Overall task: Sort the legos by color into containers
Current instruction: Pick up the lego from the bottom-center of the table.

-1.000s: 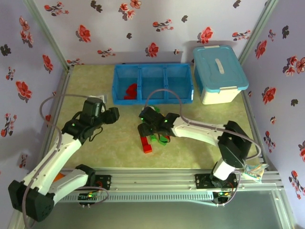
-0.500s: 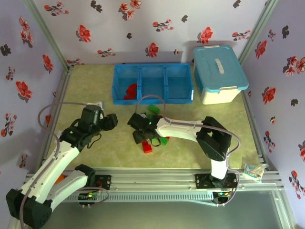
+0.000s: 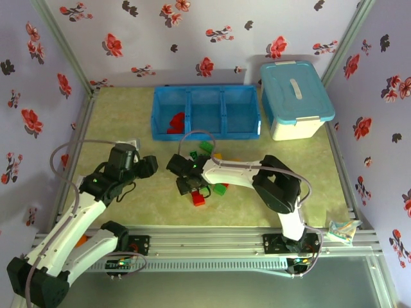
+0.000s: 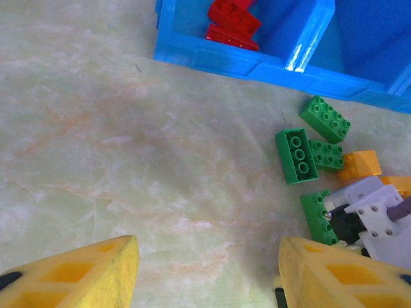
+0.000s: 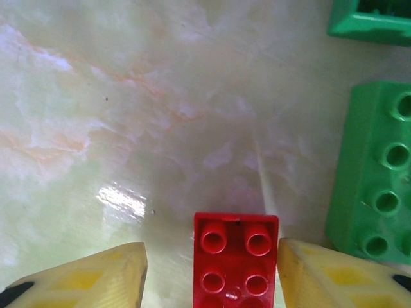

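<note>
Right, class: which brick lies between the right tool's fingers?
The red brick, studs up, lies within the open right tool; the green bricks sit outside it, off to one side.

One blue tray [image 3: 205, 135] of three compartments [image 3: 207, 112] holds at least two red bricks [image 4: 232, 14]. On the desk [image 3: 128, 115]: at least five green bricks [image 4: 297, 156], apparently two orange bricks [image 4: 359, 165], at least one loose red brick [image 5: 236, 256]. One lidded white bin [image 3: 295, 96] and two robot arms [image 3: 77, 218] complete the count.
</note>
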{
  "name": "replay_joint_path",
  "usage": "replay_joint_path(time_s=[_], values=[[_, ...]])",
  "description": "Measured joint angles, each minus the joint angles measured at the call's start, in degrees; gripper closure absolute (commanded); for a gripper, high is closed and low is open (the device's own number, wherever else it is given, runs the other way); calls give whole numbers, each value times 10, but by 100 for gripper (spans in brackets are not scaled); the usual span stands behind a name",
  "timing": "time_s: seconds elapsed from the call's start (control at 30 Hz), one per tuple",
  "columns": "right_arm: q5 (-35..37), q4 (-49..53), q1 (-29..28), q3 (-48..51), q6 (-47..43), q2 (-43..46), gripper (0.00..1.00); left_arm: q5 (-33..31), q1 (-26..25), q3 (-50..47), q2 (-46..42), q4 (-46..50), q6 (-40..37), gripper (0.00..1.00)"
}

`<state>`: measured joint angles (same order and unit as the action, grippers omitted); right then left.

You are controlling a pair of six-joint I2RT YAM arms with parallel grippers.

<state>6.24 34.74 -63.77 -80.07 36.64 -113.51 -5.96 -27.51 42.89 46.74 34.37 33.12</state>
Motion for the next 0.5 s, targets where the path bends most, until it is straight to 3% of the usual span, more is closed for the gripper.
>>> replay_joint_path(time_s=[0.2, 0.5], values=[[11, 38, -1, -21, 0, -31, 49, 0, 0, 0, 0, 2, 0, 41], [36, 80, -13, -59, -1, -52, 72, 0, 0, -10, 0, 2, 0, 41]])
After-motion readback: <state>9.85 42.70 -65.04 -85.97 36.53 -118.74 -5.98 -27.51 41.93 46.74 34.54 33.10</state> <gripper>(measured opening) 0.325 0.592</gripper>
